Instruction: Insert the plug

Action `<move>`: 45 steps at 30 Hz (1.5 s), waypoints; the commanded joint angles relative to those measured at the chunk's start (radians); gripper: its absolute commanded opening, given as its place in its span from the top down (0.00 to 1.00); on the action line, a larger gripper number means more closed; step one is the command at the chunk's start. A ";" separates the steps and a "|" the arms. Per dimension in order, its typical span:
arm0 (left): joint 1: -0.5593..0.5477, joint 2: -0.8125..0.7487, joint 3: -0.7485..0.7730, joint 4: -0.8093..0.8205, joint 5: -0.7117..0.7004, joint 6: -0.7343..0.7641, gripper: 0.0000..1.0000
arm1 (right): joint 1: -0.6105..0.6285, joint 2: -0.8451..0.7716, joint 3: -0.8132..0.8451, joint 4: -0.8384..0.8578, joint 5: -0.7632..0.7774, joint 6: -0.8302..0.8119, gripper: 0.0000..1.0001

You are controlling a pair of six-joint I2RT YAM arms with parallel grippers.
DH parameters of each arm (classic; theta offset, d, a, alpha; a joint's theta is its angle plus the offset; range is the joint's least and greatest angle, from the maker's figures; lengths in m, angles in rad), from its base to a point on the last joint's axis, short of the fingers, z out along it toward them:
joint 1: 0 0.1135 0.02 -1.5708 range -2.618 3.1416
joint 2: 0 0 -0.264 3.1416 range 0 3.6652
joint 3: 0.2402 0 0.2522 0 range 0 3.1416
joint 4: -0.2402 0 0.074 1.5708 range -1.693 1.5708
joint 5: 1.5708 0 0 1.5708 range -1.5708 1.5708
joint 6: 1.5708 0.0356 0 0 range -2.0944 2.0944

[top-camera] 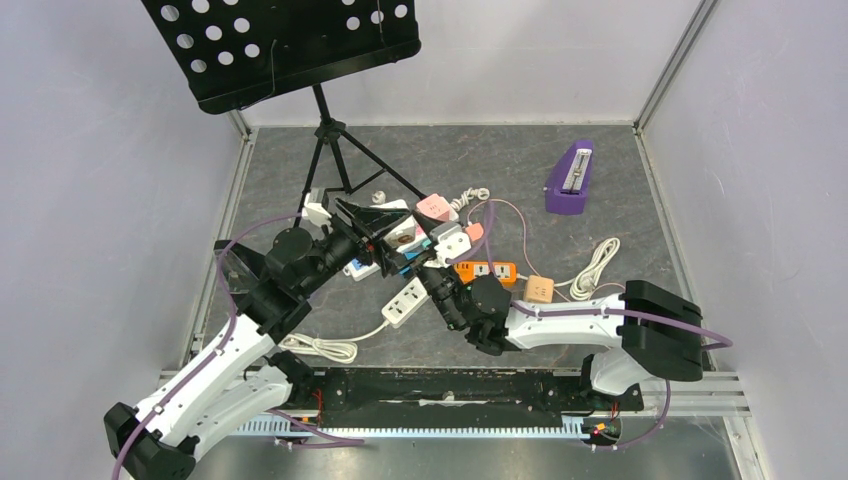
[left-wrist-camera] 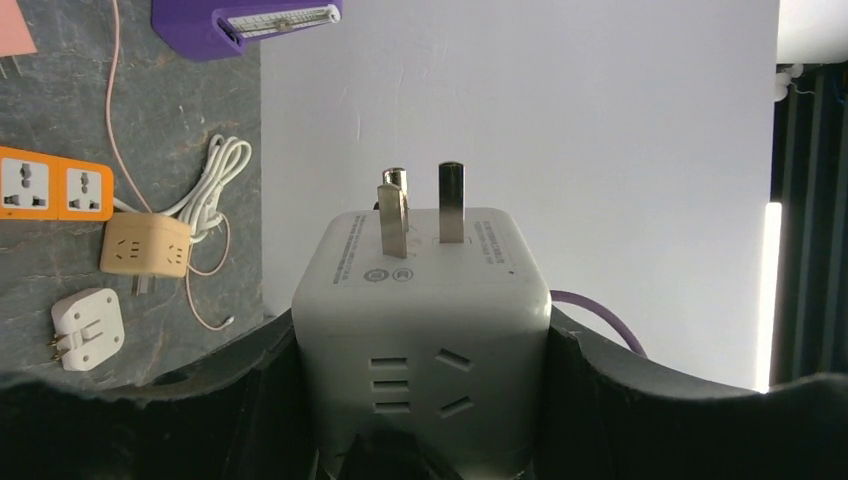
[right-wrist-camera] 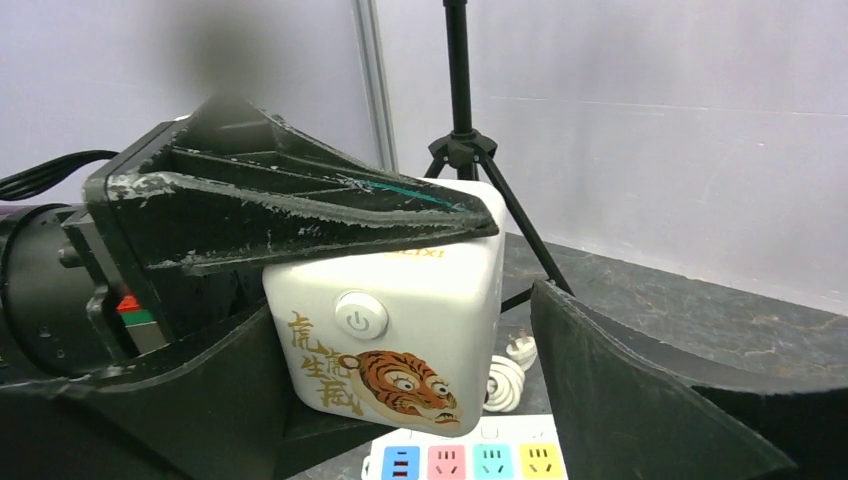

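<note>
My left gripper (top-camera: 393,236) is shut on a white cube plug adapter (top-camera: 407,236) and holds it above the table. In the left wrist view the cube (left-wrist-camera: 420,300) sits between both fingers, and its metal prongs (left-wrist-camera: 422,205) point up in the picture. In the right wrist view the cube (right-wrist-camera: 395,335) shows a power button and a tiger picture. My right gripper (right-wrist-camera: 405,350) is open, with one finger (right-wrist-camera: 640,390) well clear of the cube. A white power strip with coloured sockets (right-wrist-camera: 465,462) lies just below the cube.
A black music stand (top-camera: 285,45) on a tripod (top-camera: 335,150) stands at the back left. An orange strip (top-camera: 487,271), a beige cube (top-camera: 539,289), a white strip (top-camera: 405,303), a pink cube (top-camera: 434,207) and coiled white cables (top-camera: 597,265) lie around. A purple metronome (top-camera: 570,180) sits back right.
</note>
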 commanded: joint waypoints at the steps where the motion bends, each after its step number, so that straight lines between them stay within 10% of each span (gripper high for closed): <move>1: -0.005 -0.028 0.002 0.005 0.025 -0.061 0.88 | -0.008 0.008 0.042 0.067 0.052 -0.029 0.16; 6: -0.005 -0.030 0.009 0.001 0.022 -0.054 0.84 | -0.009 0.002 0.063 -0.011 0.042 -0.011 0.45; 11: -0.005 -0.045 0.012 -0.051 0.000 0.001 0.32 | -0.011 -0.062 0.044 -0.103 0.036 0.011 0.77; 16: -0.004 -0.087 0.017 -0.135 -0.066 0.113 0.22 | -0.031 -0.198 0.016 -0.296 -0.044 0.040 0.93; 32: -0.003 -0.093 0.145 -0.255 -0.029 1.078 0.20 | -0.288 -0.425 0.290 -1.272 -0.650 0.299 1.00; 45: -0.003 -0.031 0.223 -0.402 -0.084 1.113 0.27 | -0.302 -0.330 0.435 -1.538 -0.780 0.264 1.00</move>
